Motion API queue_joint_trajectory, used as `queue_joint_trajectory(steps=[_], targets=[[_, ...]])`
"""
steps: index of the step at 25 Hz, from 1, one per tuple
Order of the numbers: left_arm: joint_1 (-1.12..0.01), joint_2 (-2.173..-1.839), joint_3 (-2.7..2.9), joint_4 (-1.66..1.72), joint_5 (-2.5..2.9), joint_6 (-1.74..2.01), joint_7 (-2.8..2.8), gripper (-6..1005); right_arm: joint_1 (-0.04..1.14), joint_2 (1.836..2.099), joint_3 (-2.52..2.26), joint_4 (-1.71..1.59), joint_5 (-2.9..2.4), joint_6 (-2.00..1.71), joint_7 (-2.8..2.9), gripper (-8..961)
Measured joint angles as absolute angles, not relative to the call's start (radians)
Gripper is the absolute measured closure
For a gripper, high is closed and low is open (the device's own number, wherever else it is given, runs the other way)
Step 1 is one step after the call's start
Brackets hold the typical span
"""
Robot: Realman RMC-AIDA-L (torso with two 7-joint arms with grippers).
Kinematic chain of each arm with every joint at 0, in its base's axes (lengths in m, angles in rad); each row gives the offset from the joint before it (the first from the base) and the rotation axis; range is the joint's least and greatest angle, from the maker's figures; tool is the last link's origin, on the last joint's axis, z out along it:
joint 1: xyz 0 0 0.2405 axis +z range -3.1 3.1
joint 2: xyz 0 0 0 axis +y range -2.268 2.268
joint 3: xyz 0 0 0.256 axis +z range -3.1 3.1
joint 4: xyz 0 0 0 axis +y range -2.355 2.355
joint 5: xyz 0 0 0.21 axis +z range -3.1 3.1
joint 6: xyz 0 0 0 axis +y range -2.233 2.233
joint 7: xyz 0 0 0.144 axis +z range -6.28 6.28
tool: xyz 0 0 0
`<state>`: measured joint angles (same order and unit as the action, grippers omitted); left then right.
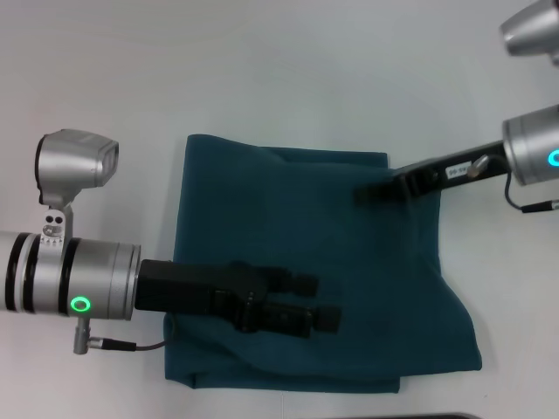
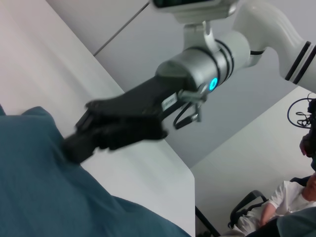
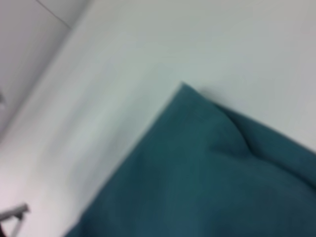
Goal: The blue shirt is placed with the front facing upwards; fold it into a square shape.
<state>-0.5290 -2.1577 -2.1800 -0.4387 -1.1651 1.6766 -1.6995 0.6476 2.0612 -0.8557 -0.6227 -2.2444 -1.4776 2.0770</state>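
The left gripper hovered released over the shirt; the right gripper's grip unclear; dragging could unfold it.

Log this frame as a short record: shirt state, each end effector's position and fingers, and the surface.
garment: blue shirt, folded into a rough rectangle, plain side up, no lettering showing
left end effector: over the shirt's near part, fingers apart
right end effector: at the shirt's far right part; fingers closed
surface: white table
fold status: near-right corner juts out, edges uneven
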Motion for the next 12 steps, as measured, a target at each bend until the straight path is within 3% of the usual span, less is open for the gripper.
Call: queue_joint_trajectory(steps=[7, 12], targets=[[-0.525, -2.156, -2.184, -0.439, -1.164, 1.665, -1.700, 115, 0.612, 2.037, -0.807, -0.661, -2.202, -1.501, 2.079, 942], [-0.525, -2.156, -2.179, -0.436, -1.164, 1.633, -1.707, 116, 0.612, 2.044, -0.810, -0.660, -2.206, -1.469, 2.074, 942]])
